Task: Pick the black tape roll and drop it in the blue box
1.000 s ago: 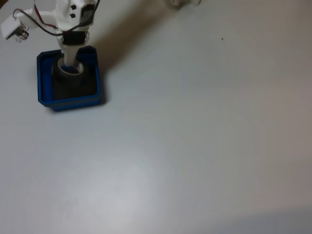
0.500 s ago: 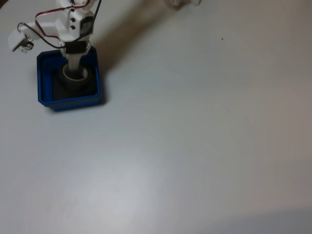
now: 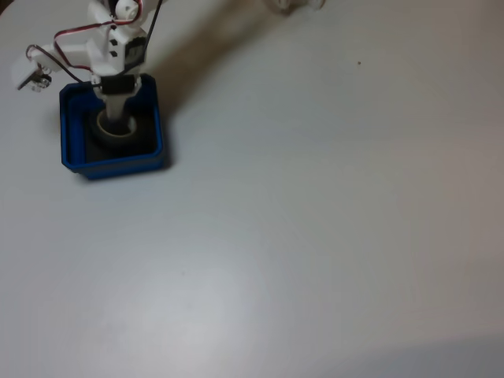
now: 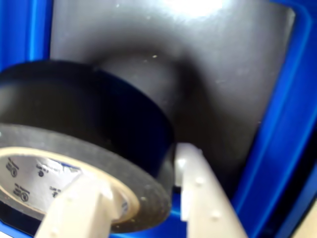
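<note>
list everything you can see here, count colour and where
black tape roll: one, black with a pale beige inner core, tilted between the gripper's fingers inside the blue box; in the fixed view it is near the middle of the box
blue box: one, bright blue walls with a dark inner floor, on the table near the upper left of the fixed view; its walls frame the wrist view
table: one, pale grey-white, under everything
arm: one, white with red and black wires, reaching down over the box from the top left of the fixed view
gripper: one, pale cream fingers, one inside the roll's core and one outside its wall; whether it is clamped cannot be told
</note>
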Available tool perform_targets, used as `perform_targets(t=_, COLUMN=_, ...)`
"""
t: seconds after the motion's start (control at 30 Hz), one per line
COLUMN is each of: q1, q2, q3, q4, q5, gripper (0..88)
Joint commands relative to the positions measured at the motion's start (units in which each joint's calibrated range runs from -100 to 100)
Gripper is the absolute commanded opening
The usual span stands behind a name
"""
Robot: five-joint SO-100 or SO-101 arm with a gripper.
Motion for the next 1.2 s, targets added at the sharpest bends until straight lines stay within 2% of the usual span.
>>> perform_targets(t=0.0, q1=0.51, q2=-1.07, q3=-4.12, q4=-1.21, q5=0.18, gripper=1.2)
perform_targets(t=1.17, q1=1.58, q2=4.11, q3=-4.12, q4=-4.51, q5=1.23, gripper=1.3)
